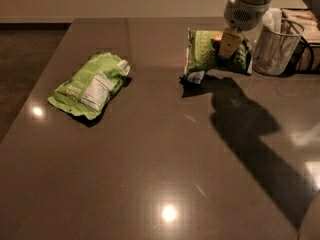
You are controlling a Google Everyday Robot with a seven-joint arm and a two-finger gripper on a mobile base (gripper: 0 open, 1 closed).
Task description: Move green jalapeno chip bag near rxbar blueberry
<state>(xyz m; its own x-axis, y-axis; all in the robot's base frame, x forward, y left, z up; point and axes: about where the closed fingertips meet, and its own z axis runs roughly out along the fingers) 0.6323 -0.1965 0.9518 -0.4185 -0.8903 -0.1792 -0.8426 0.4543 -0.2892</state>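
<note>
The gripper [228,50] is at the far right of the table [150,174], hanging from a pale rounded wrist that comes in at the top edge. One tan finger [230,43] lies across the front of the green jalapeno chip bag [202,54], and the gripper is opening at that bag's upper right part. The other finger is hidden behind the bag.

The bag stands up on edge with its printed front facing the near side. A small round orange logo shows just left of the finger. The bag's lower left corner reaches down to the rxbar blueberry [192,77], a small dark wrapper with a white patch lying flat on the table. Whether the two touch cannot be told, but they are right beside each other.

Just right of the standing bag stands a wire mesh cup [276,48] with pale items inside.

Well apart, on the left side of the table, a second green chip bag [90,85] lies flat at a slant, its white nutrition panel facing up.

The arm's dark shadow runs across the table from the bag toward the near right corner.
</note>
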